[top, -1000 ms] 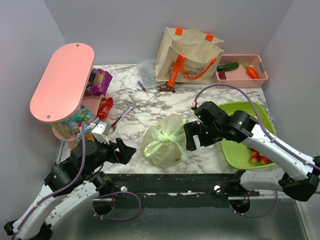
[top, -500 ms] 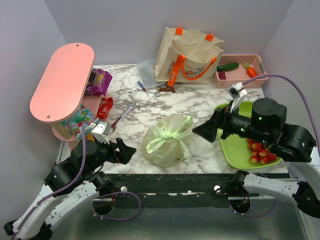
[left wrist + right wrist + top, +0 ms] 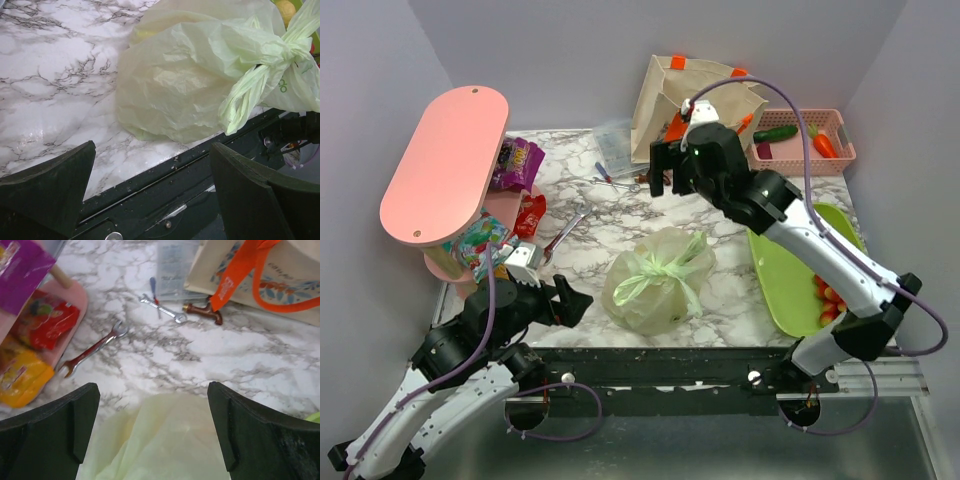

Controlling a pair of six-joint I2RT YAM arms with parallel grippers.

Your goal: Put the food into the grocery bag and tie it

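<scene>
Top external view: grocery bag (image 3: 658,290), full and knotted, lies at the middle of the table's (image 3: 585,195) near edge, so tying appears done. Its long axis runs near-left to far-right. The knot (image 3: 656,268) faces up, with its tails pointing near-left and far-right. Left gripper (image 3: 582,300) and raised right gripper (image 3: 661,172) gape wide, both empty. The next move probably calls for reaching for the canvas tote with the right gripper.

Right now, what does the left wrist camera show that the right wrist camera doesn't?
Only the left wrist view shows the knot tying the handles of the grocery bag, and the black rail at the table's near edge. Only the right wrist view shows the wrenches, the canvas tote and the snack packets. Both show the grocery bag lying on the marble table.
</scene>
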